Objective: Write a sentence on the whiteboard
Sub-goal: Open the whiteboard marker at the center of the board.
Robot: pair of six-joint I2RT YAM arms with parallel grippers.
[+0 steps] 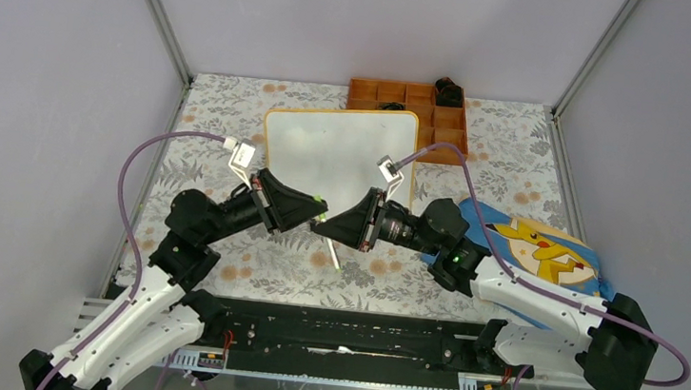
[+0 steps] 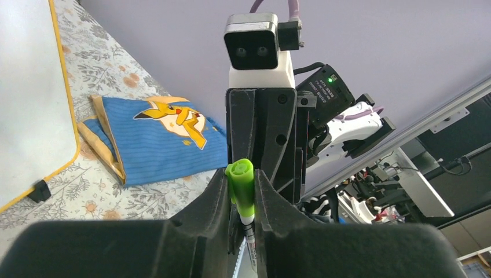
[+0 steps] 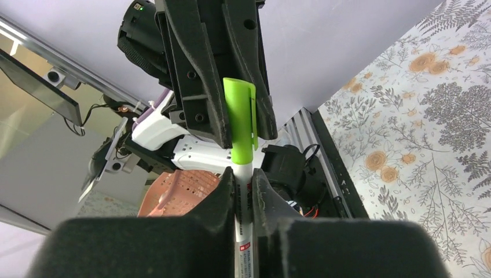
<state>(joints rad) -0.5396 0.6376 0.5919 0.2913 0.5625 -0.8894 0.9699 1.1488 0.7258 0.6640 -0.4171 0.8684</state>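
Table (image 1: 233, 127) in a floral cover carries the whiteboard (image 1: 327, 145), lying flat at the middle toward the far side. Its near edge is hidden beneath both arms, and any writing on it is too faint to read. The blue cloth (image 1: 546, 253) to the right is partly covered by the right arm. The orange tray (image 1: 399, 95) touches the board's far corner. The left gripper (image 2: 240, 180) pinches the green cap (image 3: 239, 116). Facing it, the right gripper (image 3: 244, 200) is almost shut at the white barrel of the marker (image 3: 244, 174), whose label is cut off.
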